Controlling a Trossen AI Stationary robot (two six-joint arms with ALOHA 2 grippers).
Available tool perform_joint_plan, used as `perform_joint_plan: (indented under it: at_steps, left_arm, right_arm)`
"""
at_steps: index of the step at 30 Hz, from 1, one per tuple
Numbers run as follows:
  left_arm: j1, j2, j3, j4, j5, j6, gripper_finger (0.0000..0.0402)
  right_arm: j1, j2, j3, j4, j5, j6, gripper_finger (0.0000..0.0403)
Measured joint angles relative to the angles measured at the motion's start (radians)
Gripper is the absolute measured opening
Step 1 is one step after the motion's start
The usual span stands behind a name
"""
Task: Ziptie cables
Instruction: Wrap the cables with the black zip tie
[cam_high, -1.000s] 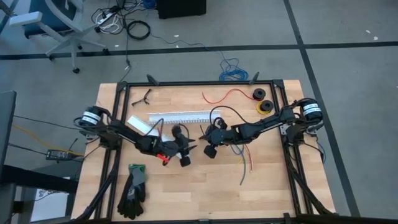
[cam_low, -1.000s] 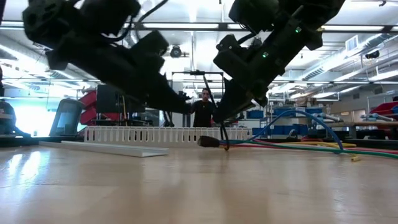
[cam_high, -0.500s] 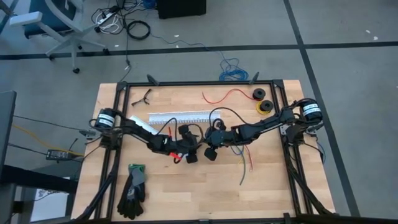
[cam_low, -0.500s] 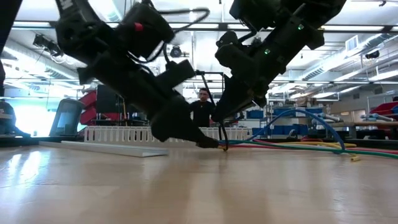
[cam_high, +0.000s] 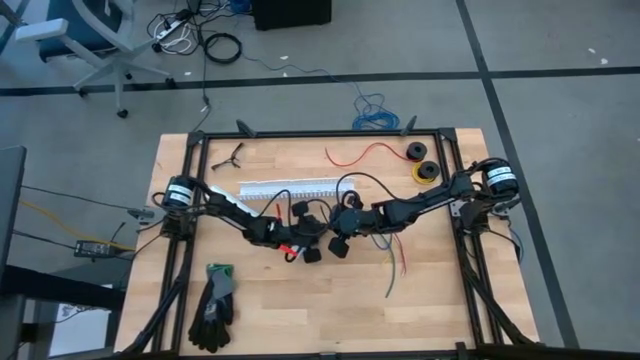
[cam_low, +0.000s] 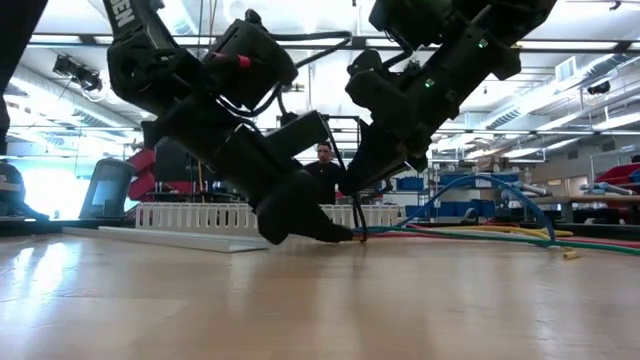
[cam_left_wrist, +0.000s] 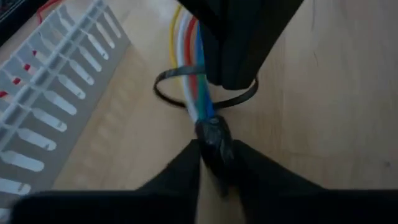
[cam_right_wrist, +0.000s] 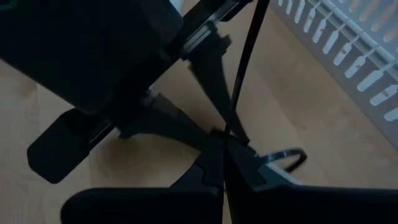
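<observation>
- Left gripper (cam_left_wrist: 214, 163) is pinching the dark-sleeved end of the cables (cam_left_wrist: 194, 74) at table centre, fingers nearly shut around the sleeve.
- A black zip tie (cam_left_wrist: 205, 93) is looping around the cables just beyond the sleeve (loop loose, not tight).
- Right gripper (cam_right_wrist: 225, 144) is meeting the left one mid-table, fingers closed on the zip tie's tail.
- Cables are lying on the table (cam_high: 300, 310), trailing right and nearward.
- White slotted channel (cam_high: 290, 186) is sitting just beyond.

left gripper (cam_left_wrist: 214, 163) moved in, fingers (cam_left_wrist: 180, 174) now clamping the cables (cam_left_wrist: 198, 81).
</observation>
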Motion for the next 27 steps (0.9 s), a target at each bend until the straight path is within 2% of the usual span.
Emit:
perform_joint_plan:
  at_steps: [2,3,7,10,15,20,24,27]
  left_arm:
    - [0.0,-0.001,0.0,-0.007,0.0,0.0,0.0032]
    - [-0.001,-0.002,-0.001,-0.014,-0.001,0.0,0.003]
    - [-0.018,-0.002,-0.001,-0.024,-0.03,0.002,0.003]
    - [-0.035,-0.033,-0.001,-0.097,-0.059,-0.002,0.003]
    - [-0.082,-0.17,0.0,-0.302,-0.124,-0.046,0.003]
    - [-0.111,-0.273,0.0,-0.509,-0.156,-0.102,0.0029]
    - [-0.114,-0.278,-0.003,-0.621,-0.154,-0.172,0.0029]
    - [-0.115,-0.273,-0.012,-0.633,-0.153,-0.206,0.0029]
  right_arm:
    - [0.0,0.0,0.0,-0.003,0.0,0.0,0.0]
    - [0.0,0.0,0.0,-0.005,0.0,0.0,0.0]
    - [0.0,0.0,0.0,-0.01,0.001,0.009,0.0]
    - [0.0,0.0,0.0,-0.044,0.016,0.027,0.0]
    - [0.0,0.0,0.0,-0.113,0.04,0.053,0.0]
    - [0.009,-0.001,0.0,-0.101,0.04,0.054,0.0]
    - [0.026,-0.001,0.0,-0.09,0.04,0.056,0.0]
    - [0.042,-0.001,0.0,-0.085,0.04,0.056,0.0]
